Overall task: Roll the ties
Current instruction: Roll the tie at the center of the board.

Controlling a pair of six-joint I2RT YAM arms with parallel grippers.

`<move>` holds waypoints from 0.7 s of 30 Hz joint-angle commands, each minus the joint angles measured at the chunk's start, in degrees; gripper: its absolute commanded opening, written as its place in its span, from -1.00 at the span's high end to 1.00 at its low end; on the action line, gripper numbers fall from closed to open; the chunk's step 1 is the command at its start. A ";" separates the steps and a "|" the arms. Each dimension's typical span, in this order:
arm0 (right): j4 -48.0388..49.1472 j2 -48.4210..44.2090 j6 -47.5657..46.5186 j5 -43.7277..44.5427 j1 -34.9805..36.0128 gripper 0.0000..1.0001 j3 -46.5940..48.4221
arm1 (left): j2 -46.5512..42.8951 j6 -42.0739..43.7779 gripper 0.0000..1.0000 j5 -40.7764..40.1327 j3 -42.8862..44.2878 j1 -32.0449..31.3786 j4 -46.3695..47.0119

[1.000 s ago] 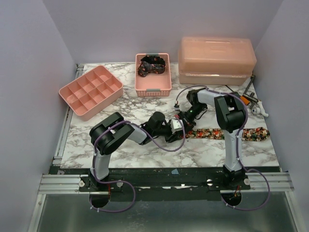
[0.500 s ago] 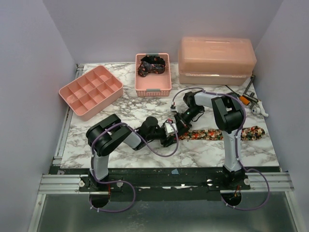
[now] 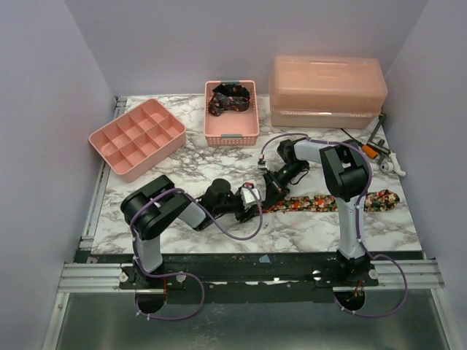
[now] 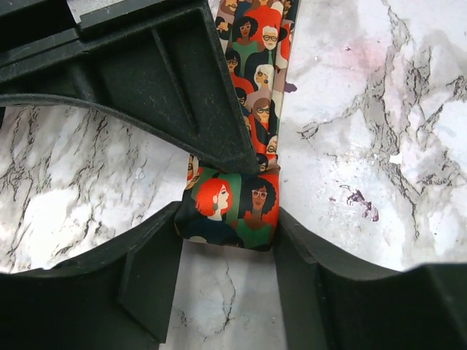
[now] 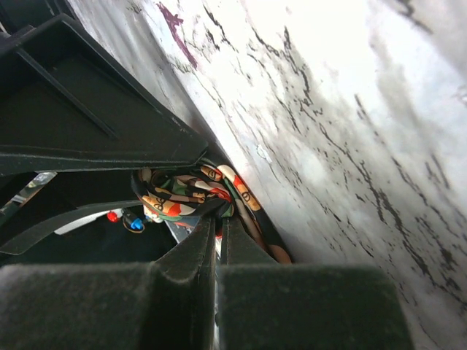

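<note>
A tie (image 3: pixel 328 201) printed with red, orange and green faces lies stretched across the marble table (image 3: pixel 219 157) toward the right. Its folded left end (image 4: pixel 230 211) sits between my left fingertips and fills the gap. My left gripper (image 3: pixel 255 198) (image 4: pixel 230 232) stands open around it. My right gripper (image 3: pixel 272 187) (image 5: pixel 217 215) is just beyond, shut on bunched tie fabric (image 5: pixel 179 193), pressed low against the table. A second, darker tie (image 3: pixel 229 98) lies coiled in the pink basket (image 3: pixel 231 135).
A pink compartment tray (image 3: pixel 136 137) sits at the back left. A pink lidded box (image 3: pixel 327 91) stands at the back right. Small tools (image 3: pixel 379 149) lie by the right wall. The two grippers nearly touch at mid-table.
Both grippers have shifted left, and the tie has slid left with them. The left jaws have widened around the tie's folded end. The right gripper stays shut.
</note>
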 commanded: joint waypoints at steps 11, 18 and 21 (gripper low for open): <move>9.25 4.13 -3.37 11.72 0.94 0.99 -1.65 | -2.37 -0.06 0.10 4.60 4.30 -1.46 1.30; 9.15 4.23 -3.02 10.47 0.95 0.99 -0.88 | 3.51 0.45 0.16 3.86 9.11 -2.88 -3.54; 9.68 3.81 -2.75 9.41 0.96 0.99 -0.92 | 6.10 1.63 0.16 0.17 10.25 -3.46 -8.01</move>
